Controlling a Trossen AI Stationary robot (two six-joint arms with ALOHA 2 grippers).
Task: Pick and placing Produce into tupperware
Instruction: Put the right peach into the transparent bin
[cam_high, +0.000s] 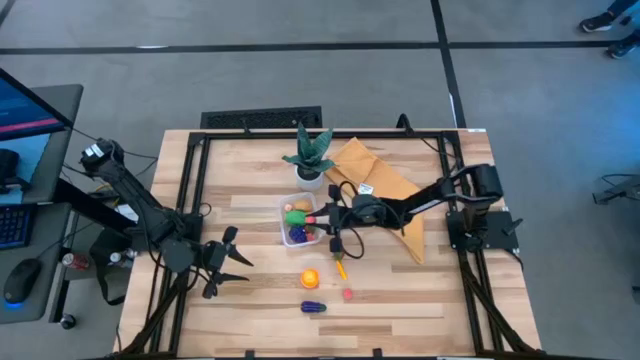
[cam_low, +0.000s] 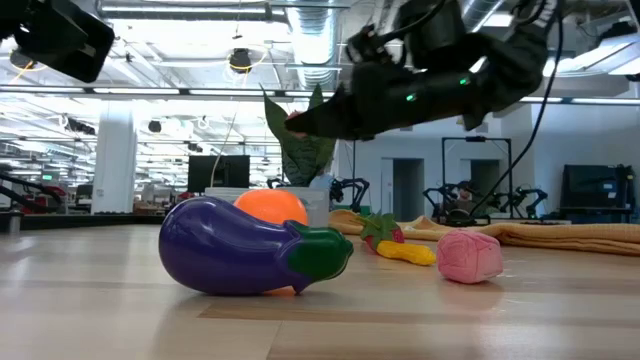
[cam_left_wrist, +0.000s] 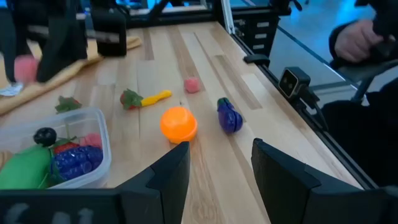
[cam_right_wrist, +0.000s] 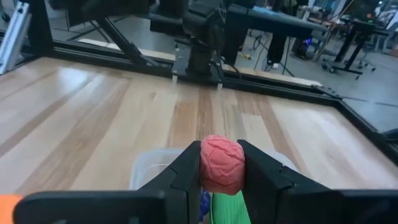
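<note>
Right gripper clamped on a small pinkish-red knobbly toy fruit, hovering right over the clear rounded plastic tupperware, already part full. Mid-placing step, looks like. Next up, probably: lower a touch, let go, pull clear. Still out on the wooden table: orange ball fruit, purple eggplant. Left gripper parked nearby, fingers apart, empty.
</note>
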